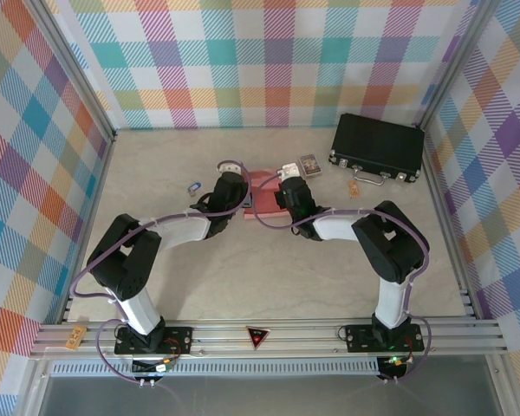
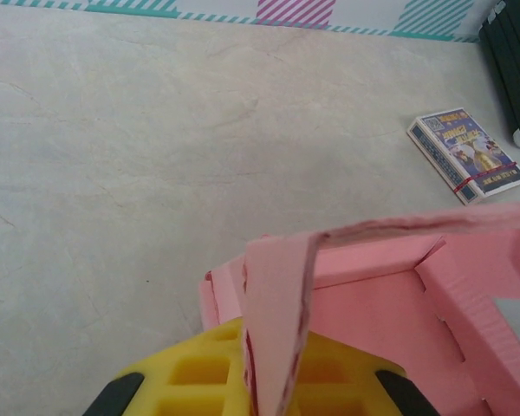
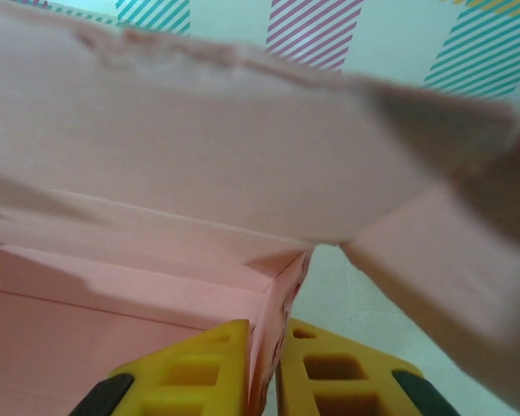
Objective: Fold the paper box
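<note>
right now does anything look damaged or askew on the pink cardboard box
Yes. The salmon-pink thin cardboard box is only half folded, and the flap pinched in the left gripper has a ragged, red-marked edge, so it looks frayed rather than cleanly cut.

Pastel plaid panels wall in a pale, marbled beige tabletop on the left, right and far sides. Aluminium posts join them at the far corners. A slotted aluminium rail lines the near edge under soft, even light.
</note>
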Action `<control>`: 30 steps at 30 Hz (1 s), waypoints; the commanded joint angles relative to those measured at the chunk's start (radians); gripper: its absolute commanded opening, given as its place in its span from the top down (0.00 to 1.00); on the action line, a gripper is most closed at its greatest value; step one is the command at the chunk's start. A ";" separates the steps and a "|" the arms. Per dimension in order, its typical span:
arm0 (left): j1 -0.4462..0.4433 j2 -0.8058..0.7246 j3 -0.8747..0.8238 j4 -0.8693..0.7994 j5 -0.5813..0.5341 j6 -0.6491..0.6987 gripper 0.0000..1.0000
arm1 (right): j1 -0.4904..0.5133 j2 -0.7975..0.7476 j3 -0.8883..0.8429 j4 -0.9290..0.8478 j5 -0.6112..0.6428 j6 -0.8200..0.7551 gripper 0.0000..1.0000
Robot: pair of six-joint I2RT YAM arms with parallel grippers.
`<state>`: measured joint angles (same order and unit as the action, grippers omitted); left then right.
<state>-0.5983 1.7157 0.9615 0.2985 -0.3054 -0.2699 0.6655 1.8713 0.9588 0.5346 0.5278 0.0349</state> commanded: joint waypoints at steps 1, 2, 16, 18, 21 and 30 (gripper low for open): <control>-0.030 -0.037 -0.022 0.042 0.011 -0.015 0.90 | 0.024 -0.015 -0.023 0.019 -0.011 0.020 0.84; -0.032 -0.041 -0.028 0.044 0.009 -0.017 0.90 | 0.027 -0.017 -0.026 0.019 -0.007 0.021 0.84; -0.055 -0.071 -0.092 0.027 0.008 -0.049 0.89 | 0.058 -0.046 -0.085 0.008 0.022 0.044 0.84; -0.059 -0.074 -0.106 0.024 0.004 -0.055 0.90 | 0.062 -0.051 -0.094 0.003 0.024 0.049 0.83; -0.061 -0.080 -0.127 0.021 -0.004 -0.069 0.90 | 0.071 -0.056 -0.104 0.002 0.027 0.055 0.83; -0.068 -0.100 -0.178 0.013 -0.025 -0.085 0.90 | 0.091 -0.073 -0.121 -0.024 0.039 0.072 0.81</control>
<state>-0.6487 1.6493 0.8013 0.3092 -0.3161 -0.3359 0.7437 1.8393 0.8547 0.5182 0.5667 0.0784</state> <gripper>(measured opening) 0.105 0.193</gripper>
